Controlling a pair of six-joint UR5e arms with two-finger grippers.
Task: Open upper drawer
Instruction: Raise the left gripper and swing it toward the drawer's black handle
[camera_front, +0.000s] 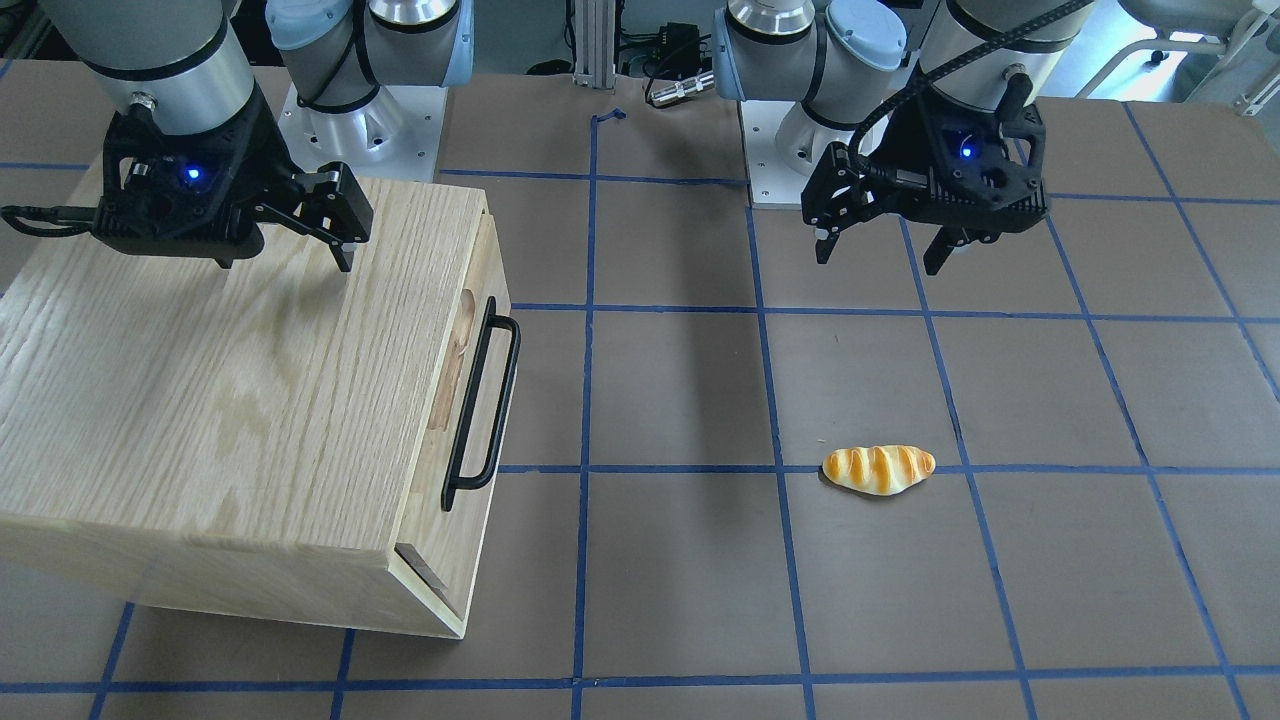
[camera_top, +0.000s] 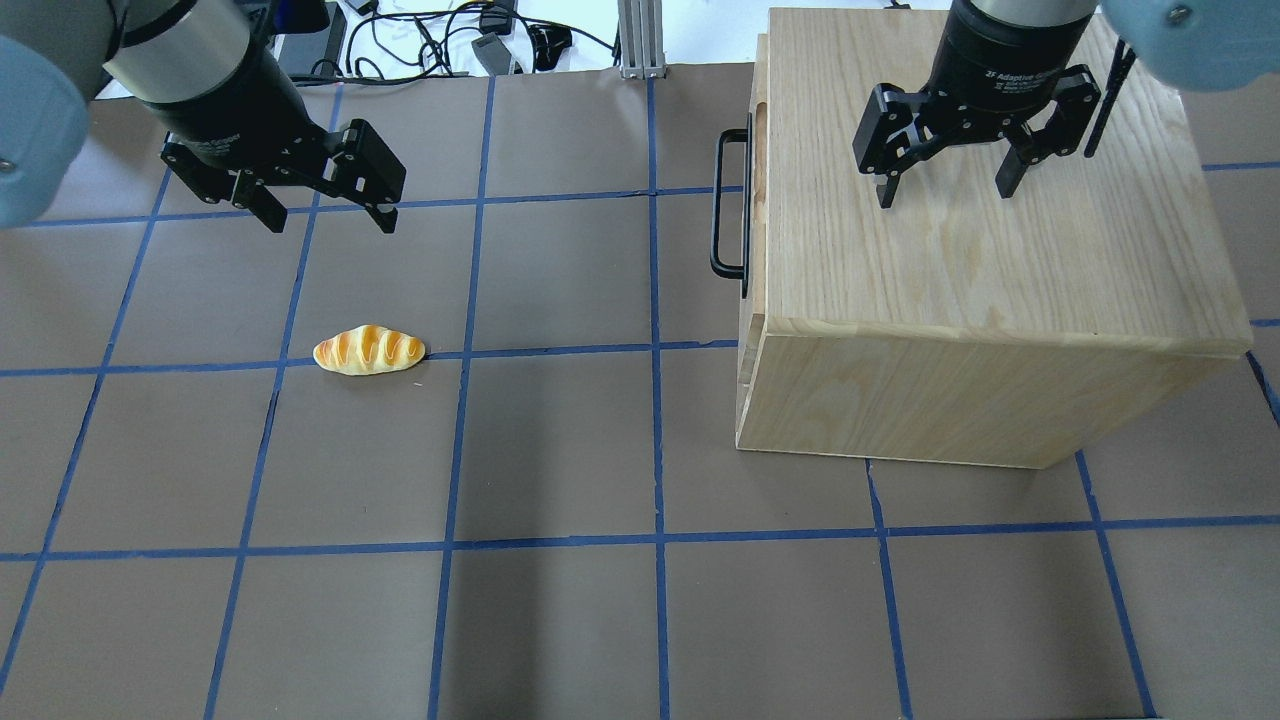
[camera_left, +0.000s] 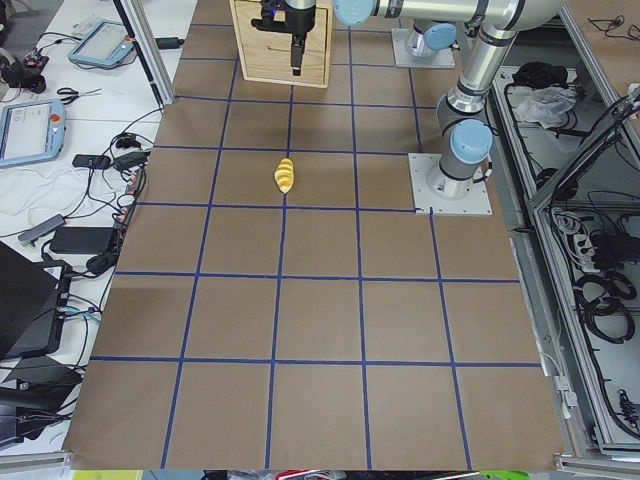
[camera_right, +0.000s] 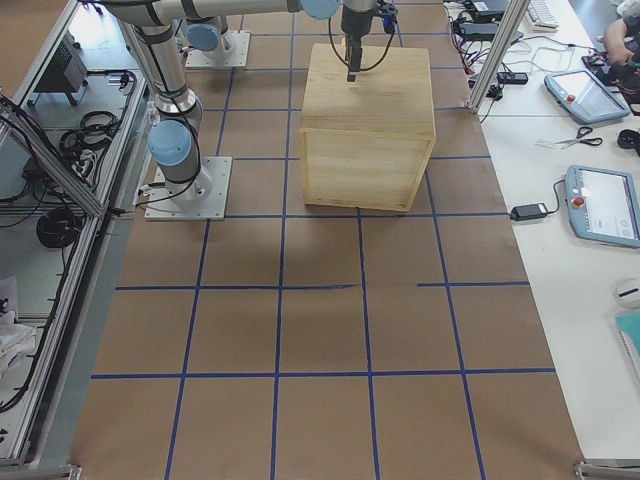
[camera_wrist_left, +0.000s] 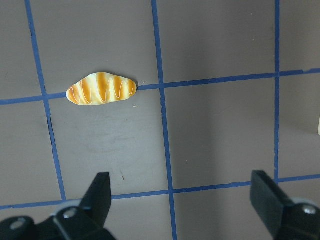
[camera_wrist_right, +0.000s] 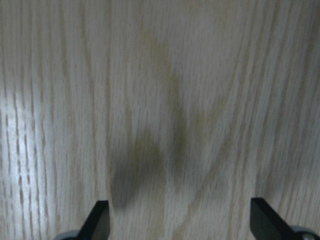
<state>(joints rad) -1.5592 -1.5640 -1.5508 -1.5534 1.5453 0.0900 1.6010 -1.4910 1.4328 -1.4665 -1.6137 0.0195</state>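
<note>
You see the left hand (camera_top: 330, 222) hanging wide open beside a bread roll (camera_top: 369, 350). At the right end of the desk (camera_top: 560, 450), the upper drawer (camera_front: 490, 262) looks closed. The right hand (camera_top: 946, 195), also wide, hovers above the cabinet top (camera_top: 1000, 260). The approach has not yet begun: next, guide it to the black handle (camera_front: 482, 400).

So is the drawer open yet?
Not yet. Done: nothing, the upper drawer sits pushed into the cabinet. In hand: the right gripper hovers open above the cabinet top, not at the black handle. To do: reach the handle, grip it, pull. The left gripper hangs open, empty.
</note>
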